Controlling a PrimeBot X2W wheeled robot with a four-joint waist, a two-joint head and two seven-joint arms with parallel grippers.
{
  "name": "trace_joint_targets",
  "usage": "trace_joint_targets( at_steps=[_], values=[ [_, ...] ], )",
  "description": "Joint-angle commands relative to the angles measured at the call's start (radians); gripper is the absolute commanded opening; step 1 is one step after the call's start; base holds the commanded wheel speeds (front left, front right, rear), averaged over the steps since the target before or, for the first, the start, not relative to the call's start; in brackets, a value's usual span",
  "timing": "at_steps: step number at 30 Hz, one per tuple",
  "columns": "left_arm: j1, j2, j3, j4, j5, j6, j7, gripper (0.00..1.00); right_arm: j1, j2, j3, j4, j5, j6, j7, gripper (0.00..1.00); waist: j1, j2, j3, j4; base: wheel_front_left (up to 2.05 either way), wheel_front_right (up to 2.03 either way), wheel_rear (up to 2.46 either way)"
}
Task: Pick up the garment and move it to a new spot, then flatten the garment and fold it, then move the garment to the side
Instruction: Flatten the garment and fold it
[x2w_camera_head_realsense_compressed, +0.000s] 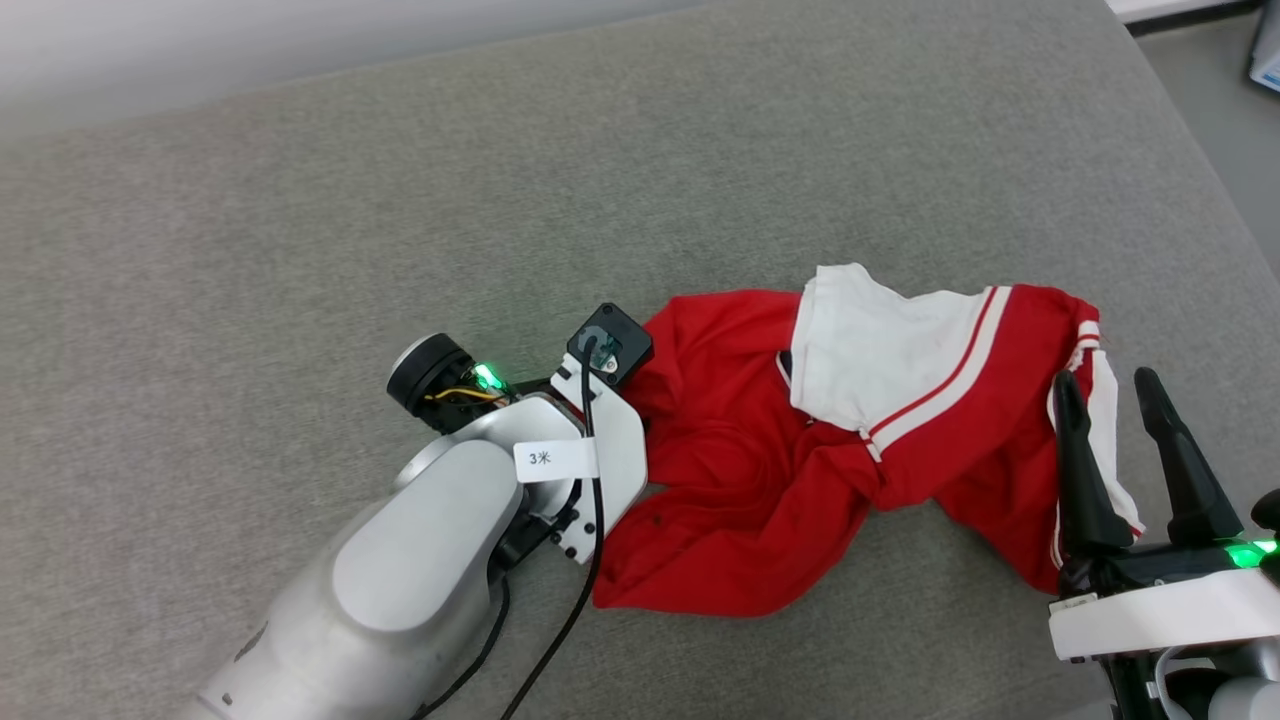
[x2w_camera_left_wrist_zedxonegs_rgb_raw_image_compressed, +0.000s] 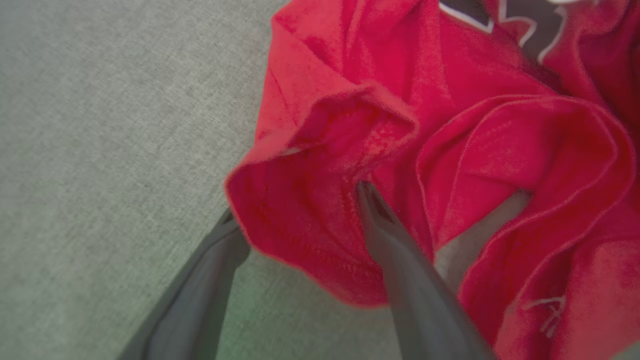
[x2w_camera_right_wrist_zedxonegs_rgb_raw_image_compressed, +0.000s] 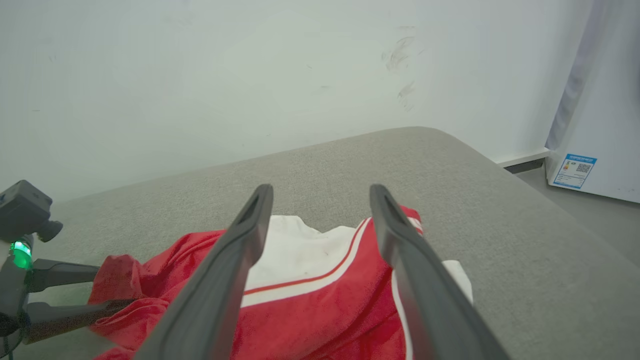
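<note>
This limp red-and-white fabric shirt (x2w_camera_head_realsense_compressed: 760, 470) should drape; my left gripper (x2w_camera_left_wrist_zedxonegs_rgb_raw_image_compressed: 300, 210) straddles its hem fold, fingers apart; I'd pinch there.

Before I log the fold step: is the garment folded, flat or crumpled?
Crumpled: the garment lies bunched on the grey cushion, red cloth ridged in loose wrinkles, a white panel flopped across it.

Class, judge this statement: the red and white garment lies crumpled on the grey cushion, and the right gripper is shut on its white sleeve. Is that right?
Not quite. The right gripper is open, its fingers spread apart and holding nothing, as the right wrist view shows. The garment does lie crumpled on the grey cushion.
</note>
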Motion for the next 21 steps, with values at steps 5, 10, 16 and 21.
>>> trace_joint_targets(
  at_steps=[5,10,16,21],
  values=[
    [-0.027,0.041,-0.152,0.068,-0.054,-0.009,0.143,1.00,0.002,0.002,-0.007,0.026,0.024,-0.001,-0.019,1.00,-0.0001,0.0000,0.025,-0.031,0.00,0.00,0.00],
    [-0.066,0.103,-0.267,0.057,-0.112,-0.010,0.158,0.00,-0.012,0.002,0.000,0.040,0.035,-0.001,-0.030,1.00,-0.0001,0.0000,0.025,-0.027,0.00,0.00,0.00],
    [-0.082,0.132,-0.195,0.032,-0.153,0.016,0.017,0.00,0.003,0.002,-0.022,0.044,0.020,-0.001,-0.020,1.00,-0.0001,0.0000,-0.001,0.015,0.00,0.00,0.00],
    [-0.024,0.184,-0.130,-0.021,-0.182,0.079,-0.075,0.00,0.006,0.002,-0.033,0.028,0.007,-0.001,0.002,1.00,-0.0001,0.0000,-0.029,0.068,0.00,0.00,0.00]
  ],
)
